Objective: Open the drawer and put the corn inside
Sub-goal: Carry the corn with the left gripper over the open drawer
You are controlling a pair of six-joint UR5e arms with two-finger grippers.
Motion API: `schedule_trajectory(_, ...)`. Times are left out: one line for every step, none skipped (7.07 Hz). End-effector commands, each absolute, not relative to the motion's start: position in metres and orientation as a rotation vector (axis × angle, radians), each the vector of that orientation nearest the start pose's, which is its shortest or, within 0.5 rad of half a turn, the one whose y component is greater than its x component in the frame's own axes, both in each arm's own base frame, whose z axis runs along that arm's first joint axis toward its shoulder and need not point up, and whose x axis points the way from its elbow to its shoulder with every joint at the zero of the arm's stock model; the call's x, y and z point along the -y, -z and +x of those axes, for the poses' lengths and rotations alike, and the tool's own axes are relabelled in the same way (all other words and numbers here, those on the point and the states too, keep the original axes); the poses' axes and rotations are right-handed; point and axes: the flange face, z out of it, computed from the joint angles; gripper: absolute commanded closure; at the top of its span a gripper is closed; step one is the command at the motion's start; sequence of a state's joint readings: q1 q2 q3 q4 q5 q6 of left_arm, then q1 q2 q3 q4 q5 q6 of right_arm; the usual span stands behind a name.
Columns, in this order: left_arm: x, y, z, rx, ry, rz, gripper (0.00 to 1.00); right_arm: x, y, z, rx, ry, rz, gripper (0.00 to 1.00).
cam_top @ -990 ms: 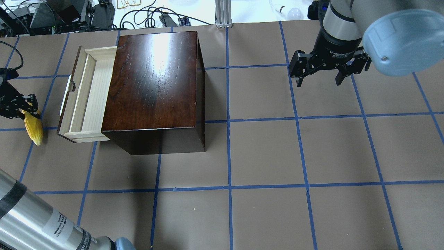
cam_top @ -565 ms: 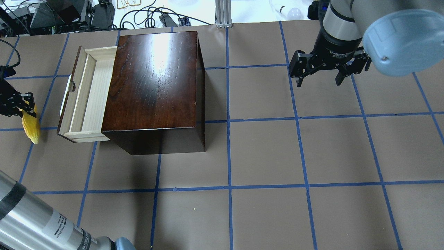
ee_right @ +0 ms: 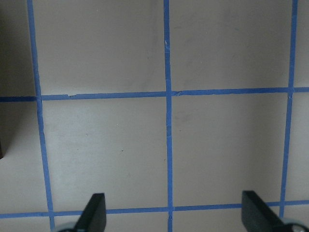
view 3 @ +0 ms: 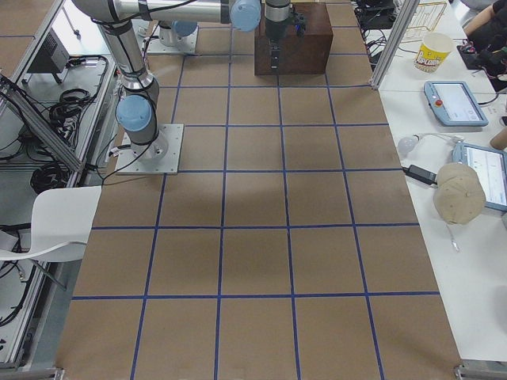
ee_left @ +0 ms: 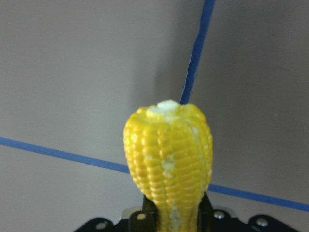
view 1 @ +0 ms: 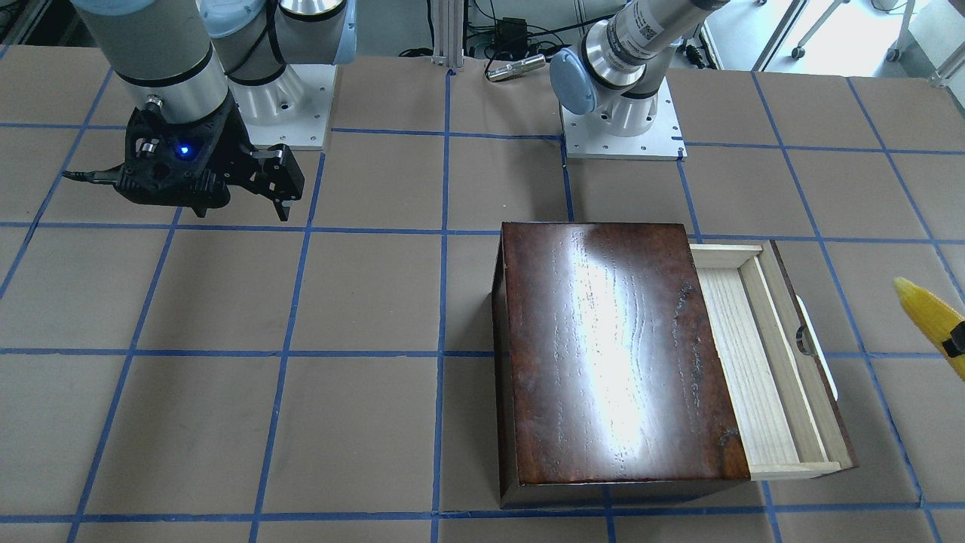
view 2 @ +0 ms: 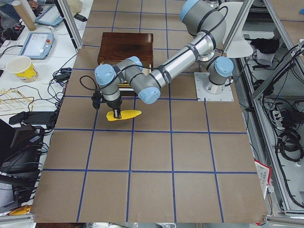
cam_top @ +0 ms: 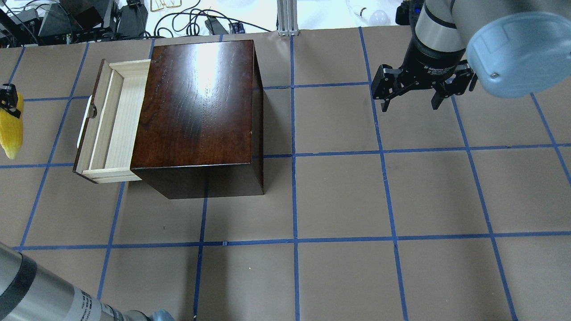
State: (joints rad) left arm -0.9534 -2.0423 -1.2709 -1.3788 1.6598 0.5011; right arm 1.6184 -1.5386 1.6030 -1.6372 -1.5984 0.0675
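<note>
Pinching bumpy, tapered corn (ee_left: 169, 154) (bright yellow) is the left claw (ee_left: 173, 216).

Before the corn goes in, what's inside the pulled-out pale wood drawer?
The exposed part of the pale-wood drawer shows only bare wood. Its rear part is hidden under the dark glossy wooden box. The yellow corn cob is outside it.

Brown table (cam_top: 339, 191) (blue tape grid), wooden box (cam_top: 196, 102) on it
</note>
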Motion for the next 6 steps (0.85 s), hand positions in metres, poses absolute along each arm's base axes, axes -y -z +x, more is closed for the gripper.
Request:
schedule_trajectory(0.631, -0.459, 0.228, -3.050, -0.026, -0.038, 1.00, 0.498, -0.463, 0.154, -3.169, 0.005, 0.032, 0.00)
schedule_trajectory(0.633, -0.473, 0.199, -3.048, -0.004, 0.022, 1.00, 0.498, -0.463, 0.154, -3.170, 0.007, 0.032, 0.00)
schedule_trajectory(0.638, -0.477, 0.163, -3.047, 0.003, 0.141, 1.00, 0.498, -0.463, 0.154, -3.170, 0.005, 0.032, 0.00)
schedule_trajectory(0.644, -0.474, 0.131, -3.040, -0.005, 0.279, 1.00, 0.498, -0.462, 0.154, -3.169, 0.003, 0.029, 0.00)
schedule_trajectory(0.649, -0.466, 0.102, -3.040, -0.025, 0.352, 1.00, 0.498, -0.462, 0.154, -3.169, 0.002, 0.029, 0.00)
schedule_trajectory(0.652, -0.448, 0.083, -3.052, -0.065, 0.396, 1.00, 0.498, -0.462, 0.154, -3.169, 0.002, 0.029, 0.00)
